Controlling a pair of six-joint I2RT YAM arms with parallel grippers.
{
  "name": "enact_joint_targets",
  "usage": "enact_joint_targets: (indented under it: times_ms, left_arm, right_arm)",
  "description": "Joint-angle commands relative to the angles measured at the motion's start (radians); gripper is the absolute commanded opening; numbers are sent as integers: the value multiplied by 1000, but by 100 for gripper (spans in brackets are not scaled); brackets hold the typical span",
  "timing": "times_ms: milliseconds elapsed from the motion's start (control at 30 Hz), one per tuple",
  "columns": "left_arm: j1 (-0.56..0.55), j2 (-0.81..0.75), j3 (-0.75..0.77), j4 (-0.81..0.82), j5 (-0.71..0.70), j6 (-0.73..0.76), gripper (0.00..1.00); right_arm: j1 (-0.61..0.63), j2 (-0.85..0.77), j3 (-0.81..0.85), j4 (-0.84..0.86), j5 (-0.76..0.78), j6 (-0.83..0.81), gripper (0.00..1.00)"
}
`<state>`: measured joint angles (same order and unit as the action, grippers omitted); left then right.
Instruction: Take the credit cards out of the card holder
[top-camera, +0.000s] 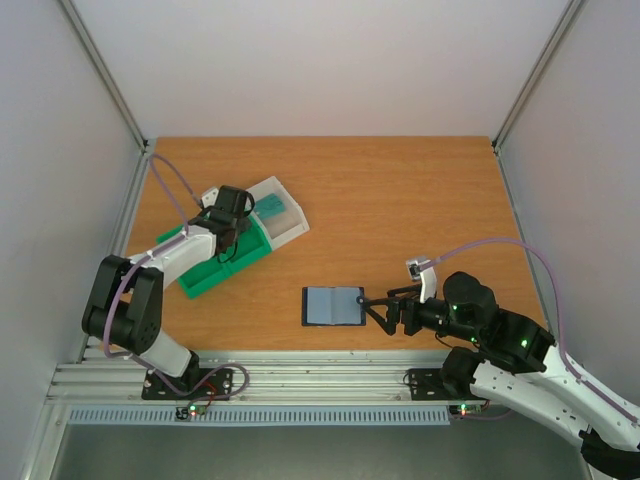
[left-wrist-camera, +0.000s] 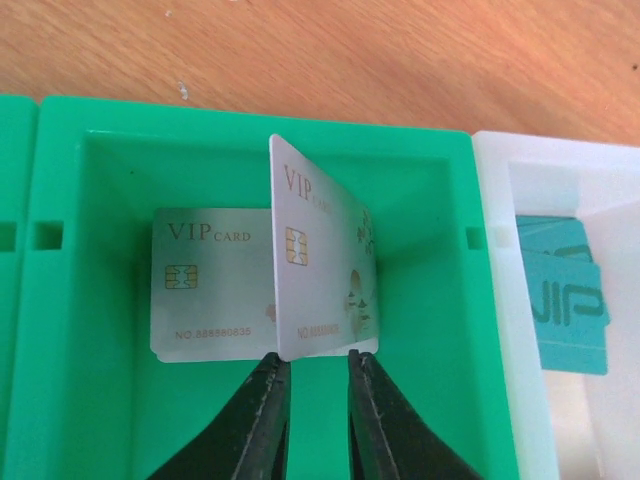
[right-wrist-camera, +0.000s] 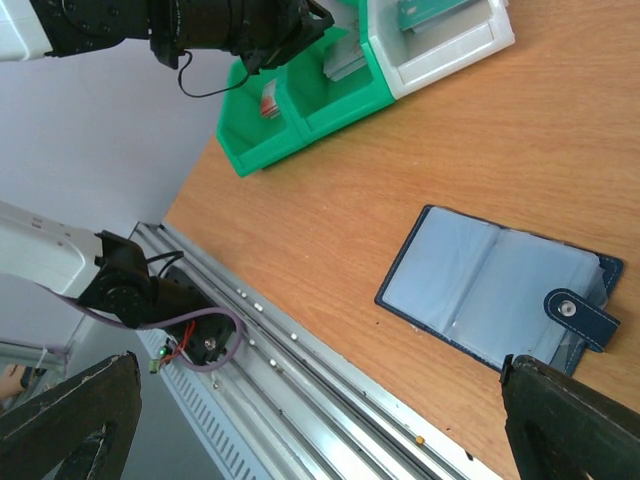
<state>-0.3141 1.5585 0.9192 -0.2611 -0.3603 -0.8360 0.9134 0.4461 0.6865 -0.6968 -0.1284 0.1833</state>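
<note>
1. At the left, the left gripper (left-wrist-camera: 318, 365) is held over a compartment of the green tray (left-wrist-camera: 60, 300). Its jaws are parted by a narrow gap, through which the tray floor is seen.
2. A pale VIP card (left-wrist-camera: 320, 270) is stood on edge, tilted, with its lower edge at the fingertips. Whether it is pinched at all cannot be told. A second pale card (left-wrist-camera: 205, 290) is lain flat behind it.
3. "VIP CARD", a gold chip and a line beginning "NO." can be read on the flat card. The digits are too small to be trusted.
4. Teal cards (left-wrist-camera: 565, 300) marked "VIP" in large letters are stacked in the white compartment (left-wrist-camera: 490, 250) to the right.
5. The cards are judged light, stiff, thin and slick. A pinch across the faces near a short edge is advised, and a flat card would be hard to lift.
6. The card holder (right-wrist-camera: 490, 285) is spread open on the table, tab clasp (right-wrist-camera: 580, 312) outward. No card can be made out in its sleeves.
7. The right gripper (right-wrist-camera: 320, 420) is held fully apart just beside the holder, with nothing grasped.
</note>
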Motion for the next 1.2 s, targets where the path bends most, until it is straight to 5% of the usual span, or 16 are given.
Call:
enact_joint_targets:
  times_ms: [0, 167, 467, 600, 867, 1067, 1167]
  left_arm:
    - [6, 4, 38, -31, -35, 15, 20]
    - [6, -39, 47, -73, -11, 29, 26]
    - [6, -162, 25, -139, 83, 144, 52]
    - [4, -207, 21, -195, 269, 254, 59]
    - [-7, -307, -102, -199, 587, 248, 57]
    - [-114, -434, -187, -224, 656, 255, 59]
    - [-167, -524, -209, -249, 671, 280, 77]
  right_arm:
    - [-2, 2, 6, 2, 7, 19, 98]
    - [-2, 9, 26, -15, -1, 22, 99]
    - [-2, 40, 19, -3, 7, 41, 99]
    - [-2, 85, 25, -28, 34, 56, 98]
    - [-2, 209, 13, -48, 107, 66, 99]
    - [-2, 316, -2, -39, 156, 92, 99]
    - [-2, 335, 7, -54, 208, 109, 99]
